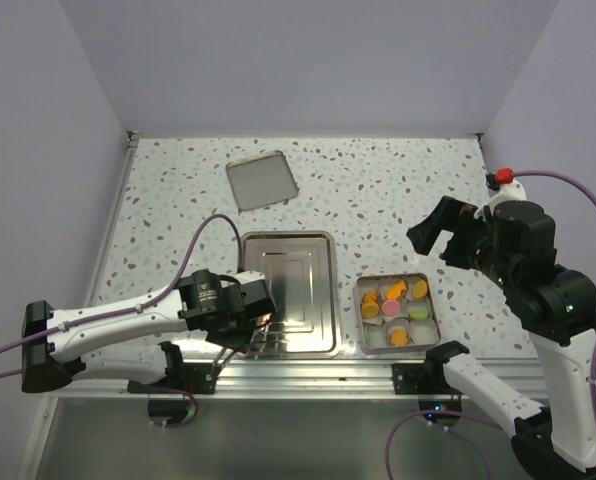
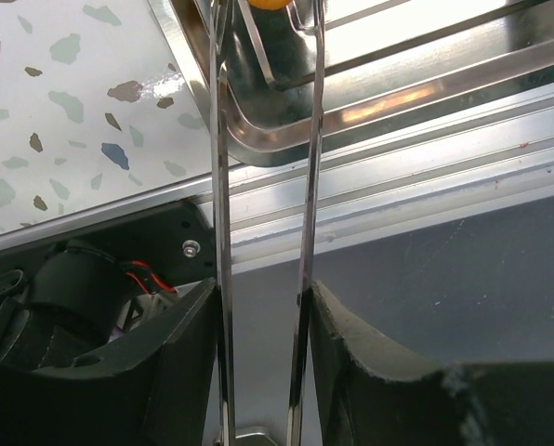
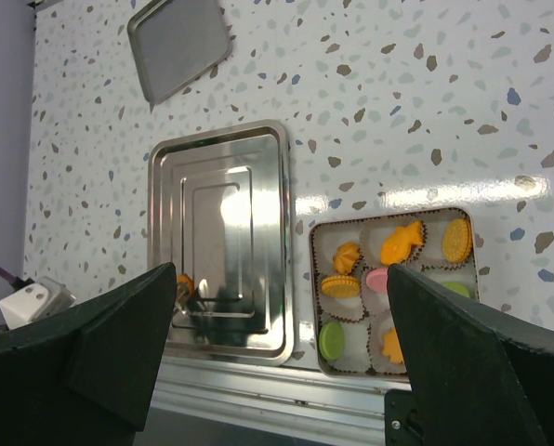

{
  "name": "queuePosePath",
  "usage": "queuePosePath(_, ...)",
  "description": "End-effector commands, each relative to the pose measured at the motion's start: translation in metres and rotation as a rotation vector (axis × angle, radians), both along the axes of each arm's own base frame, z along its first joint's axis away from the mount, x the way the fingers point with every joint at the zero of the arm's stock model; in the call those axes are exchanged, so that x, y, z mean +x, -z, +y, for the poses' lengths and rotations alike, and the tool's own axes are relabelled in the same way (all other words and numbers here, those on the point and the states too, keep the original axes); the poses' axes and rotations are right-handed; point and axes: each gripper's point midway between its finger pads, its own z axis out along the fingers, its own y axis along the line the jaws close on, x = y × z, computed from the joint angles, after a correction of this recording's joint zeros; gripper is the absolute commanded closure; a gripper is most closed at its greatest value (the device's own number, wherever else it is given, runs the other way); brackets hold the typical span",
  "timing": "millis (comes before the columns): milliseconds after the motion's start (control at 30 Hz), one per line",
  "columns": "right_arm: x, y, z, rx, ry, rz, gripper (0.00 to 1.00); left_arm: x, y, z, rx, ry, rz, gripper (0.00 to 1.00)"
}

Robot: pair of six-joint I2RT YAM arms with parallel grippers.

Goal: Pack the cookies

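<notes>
Left gripper (image 2: pixel 263 302): pressed on tongs (image 2: pixel 223 186), at tray's (image 1: pixel 318 300) near-left corner.
Tongs: open around orange cookie (image 2: pixel 272 4).
Right gripper (image 3: pixel 282 269): spread, right of tray.
Tin (image 1: pixel 359 320): right of tray, holds cookies (image 3: pixel 402 242).

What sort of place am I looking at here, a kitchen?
Likely a robot test bench, not a kitchen: a left arm and right arm bolted to a speckled table, plain walls around, a cookie tin.
</notes>
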Motion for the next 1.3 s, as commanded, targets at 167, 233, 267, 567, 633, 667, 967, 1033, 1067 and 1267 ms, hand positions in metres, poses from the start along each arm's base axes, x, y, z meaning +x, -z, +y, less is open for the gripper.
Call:
queuePosePath(167, 0.003, -0.008, -0.001, 0.003, 0.012, -0.039, 0.01, 0.003, -0.006, -0.007, -0.039, 0.015, -0.011, 0.62)
queuePosePath(233, 0.003, -0.009, -0.002, 0.003, 0.015, -0.040, 0.01, 0.006, -0.010, -0.012, -0.048, 0.016, -0.021, 0.62)
queuePosePath(267, 0.004, -0.010, -0.002, 0.004, 0.015, -0.042, 0.01, 0.010, -0.021, -0.020, -0.075, 0.022, -0.041, 0.62)
queuePosePath(567, 0.002, -0.025, -0.010, -0.004, 0.048, -0.078, 0.01, 0.052, -0.092, -0.088, -0.161, 0.118, -0.182, 0.62)
queuePosePath(633, 0.001, -0.029, -0.012, -0.005, 0.060, -0.087, 0.01, 0.058, -0.096, -0.107, -0.164, 0.144, -0.186, 0.62)
queuePosePath(667, 0.000, -0.035, -0.015, -0.002, 0.071, -0.103, 0.01, 0.062, -0.111, -0.123, -0.222, 0.175, -0.205, 0.62)
queuePosePath(967, -0.014, -0.091, -0.047, 0.023, 0.217, -0.278, 0.01, 0.052, -0.129, -0.240, -0.398, 0.419, -0.224, 0.63)
queuePosePath(1033, -0.018, -0.100, -0.053, 0.019, 0.237, -0.308, 0.01, 0.045, -0.126, -0.263, -0.429, 0.463, -0.203, 0.63)
queuePosePath(1067, -0.019, -0.100, -0.054, 0.016, 0.239, -0.309, 0.01, 0.043, -0.126, -0.270, -0.439, 0.477, -0.198, 0.63)
queuePosePath(1267, -0.024, -0.098, -0.058, 0.000, 0.246, -0.309, 0.01, 0.016, -0.117, -0.311, -0.495, 0.598, -0.137, 0.64)
